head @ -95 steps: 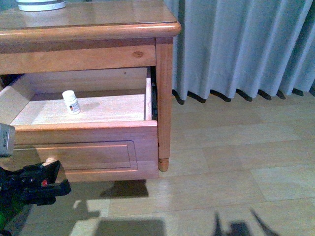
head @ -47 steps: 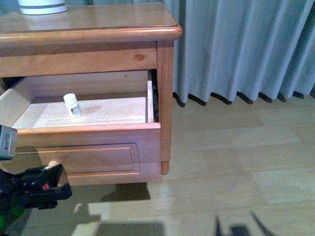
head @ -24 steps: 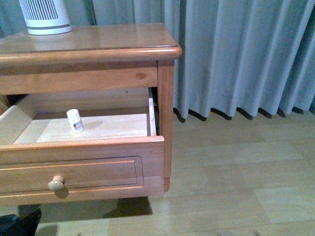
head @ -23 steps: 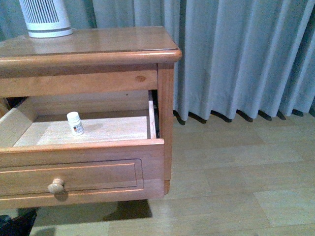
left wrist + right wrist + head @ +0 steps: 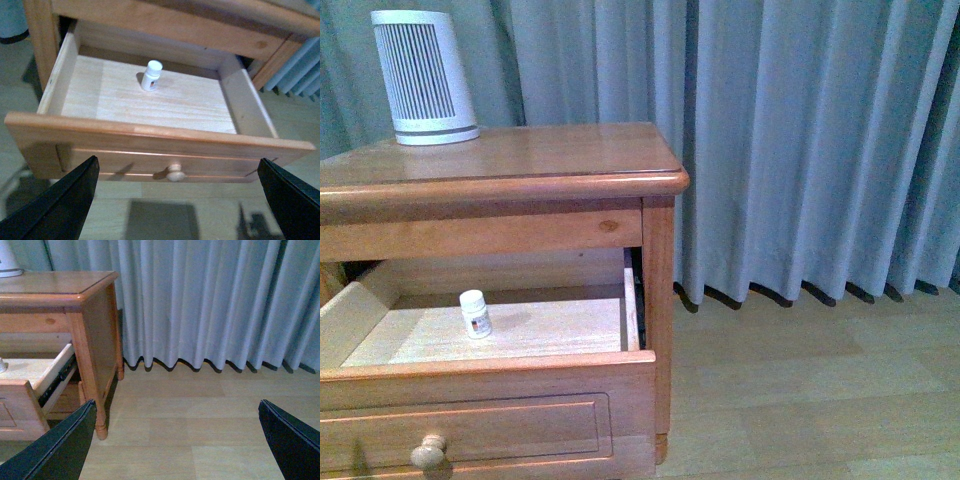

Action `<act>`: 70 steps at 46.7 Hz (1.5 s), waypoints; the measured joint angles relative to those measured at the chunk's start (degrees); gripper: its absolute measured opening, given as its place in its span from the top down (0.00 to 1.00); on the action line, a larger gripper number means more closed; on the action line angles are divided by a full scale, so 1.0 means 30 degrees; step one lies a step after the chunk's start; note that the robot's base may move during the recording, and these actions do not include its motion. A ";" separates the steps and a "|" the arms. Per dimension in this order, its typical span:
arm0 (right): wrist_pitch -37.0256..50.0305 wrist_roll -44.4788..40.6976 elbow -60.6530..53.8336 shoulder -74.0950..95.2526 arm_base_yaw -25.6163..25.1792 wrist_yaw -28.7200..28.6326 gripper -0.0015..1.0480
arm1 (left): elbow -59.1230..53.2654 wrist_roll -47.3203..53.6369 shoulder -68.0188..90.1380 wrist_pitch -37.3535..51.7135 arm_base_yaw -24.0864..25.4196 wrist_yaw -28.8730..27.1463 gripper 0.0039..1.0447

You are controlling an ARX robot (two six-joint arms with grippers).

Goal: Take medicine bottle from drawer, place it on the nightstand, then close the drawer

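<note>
Drawer (image 5: 520,425) stands open; the left hand (image 5: 177,162), spread wide and empty, should next reach the medicine bottle (image 5: 151,75) inside.

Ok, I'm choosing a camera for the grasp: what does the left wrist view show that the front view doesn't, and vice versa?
Only the left wrist view shows the left gripper, open, in front of the pulled-out drawer. Only the front view shows the white ribbed device on the nightstand top. Both show the medicine bottle upright on the drawer floor and the round knob.
</note>
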 joint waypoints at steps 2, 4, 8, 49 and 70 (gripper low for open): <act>0.0000 0.0000 0.0000 0.0000 0.0007 0.0000 0.07 | 0.0474 0.0138 -0.0481 -0.0823 0.0182 0.0364 0.06; 0.0000 0.0000 0.0000 0.0000 0.0000 0.0000 0.07 | 0.1042 0.0168 -0.1056 -0.1712 0.0437 0.0838 0.06; 0.0000 -0.0007 0.0000 0.0000 0.0007 0.0000 0.07 | 0.2047 0.0146 -0.2025 -0.3432 0.0911 0.1625 0.06; 0.0000 0.0000 0.0000 0.0000 0.0007 0.0000 0.07 | -0.3796 0.2958 -1.2786 -0.3002 -0.3118 -0.6987 0.97; 0.0000 0.0000 0.0000 0.0000 0.0007 0.0000 0.07 | -0.5217 0.2980 -1.6378 -0.5428 -0.3133 -0.6980 0.97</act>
